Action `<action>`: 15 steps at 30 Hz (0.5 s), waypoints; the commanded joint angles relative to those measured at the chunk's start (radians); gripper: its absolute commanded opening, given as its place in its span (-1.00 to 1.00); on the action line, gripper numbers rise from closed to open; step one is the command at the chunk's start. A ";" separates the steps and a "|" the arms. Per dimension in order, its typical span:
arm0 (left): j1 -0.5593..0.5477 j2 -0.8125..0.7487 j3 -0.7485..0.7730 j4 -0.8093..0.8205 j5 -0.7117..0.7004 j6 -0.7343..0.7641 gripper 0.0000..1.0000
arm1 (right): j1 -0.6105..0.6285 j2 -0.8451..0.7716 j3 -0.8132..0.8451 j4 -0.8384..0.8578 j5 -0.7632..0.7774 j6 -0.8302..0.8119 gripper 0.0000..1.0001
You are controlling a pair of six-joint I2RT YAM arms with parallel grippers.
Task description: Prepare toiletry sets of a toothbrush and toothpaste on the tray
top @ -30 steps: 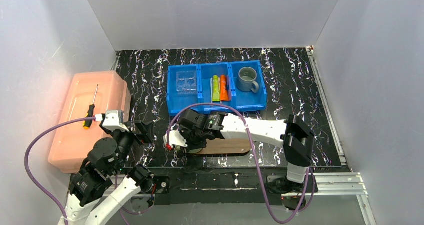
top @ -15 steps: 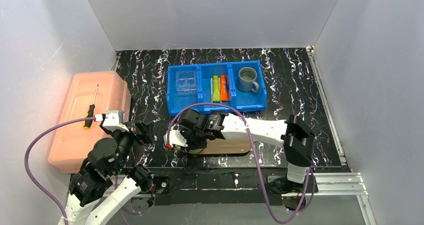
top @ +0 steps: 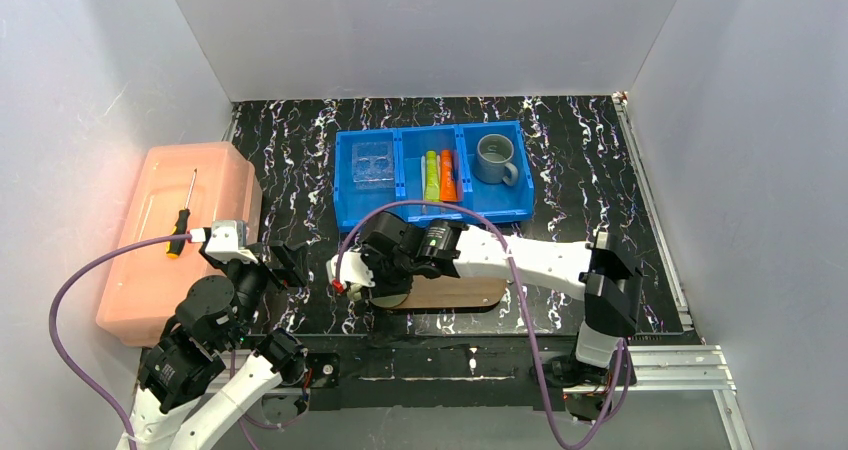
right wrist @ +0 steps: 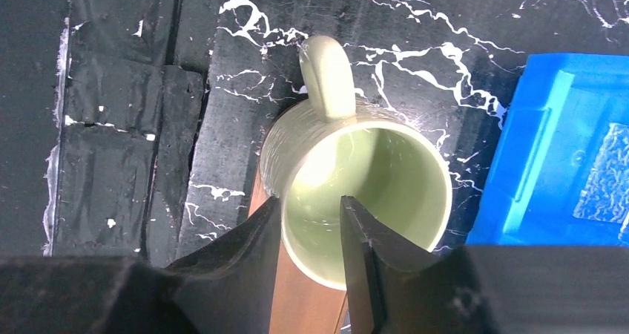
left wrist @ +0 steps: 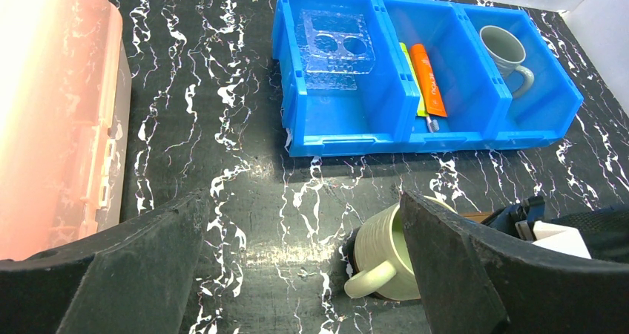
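A pale green mug (right wrist: 371,167) stands on the left end of the dark-brown tray (top: 455,292), its handle pointing away from the tray. My right gripper (right wrist: 310,200) is open astride the mug's near wall. One finger is outside and one inside, and a gap shows at the inner finger. The lime-green tube (top: 431,175) and the orange tube (top: 447,173) lie in the middle compartment of the blue bin (top: 435,211). I cannot make out a toothbrush for certain. My left gripper (left wrist: 300,200) is open and empty over bare table left of the mug (left wrist: 382,256).
A grey mug (top: 494,158) sits in the bin's right compartment and a clear holder (top: 372,163) in its left one. At the left edge stands a pink lidded box (top: 160,270) with a screwdriver (top: 183,215) on top. White walls enclose the table.
My right gripper's jaws have spread apart off the green mug's wall. The right arm's elbow has shifted to the right. The left arm has not moved.
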 commanded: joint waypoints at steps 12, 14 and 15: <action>-0.003 0.006 -0.006 0.003 -0.019 -0.001 0.99 | -0.030 -0.194 -0.023 0.123 0.245 0.048 0.16; -0.003 0.008 -0.006 0.003 -0.019 -0.001 0.99 | -0.049 -0.203 -0.019 0.134 0.284 0.072 0.20; -0.003 0.007 -0.006 0.003 -0.017 -0.001 0.99 | -0.061 -0.206 -0.015 0.136 0.296 0.085 0.20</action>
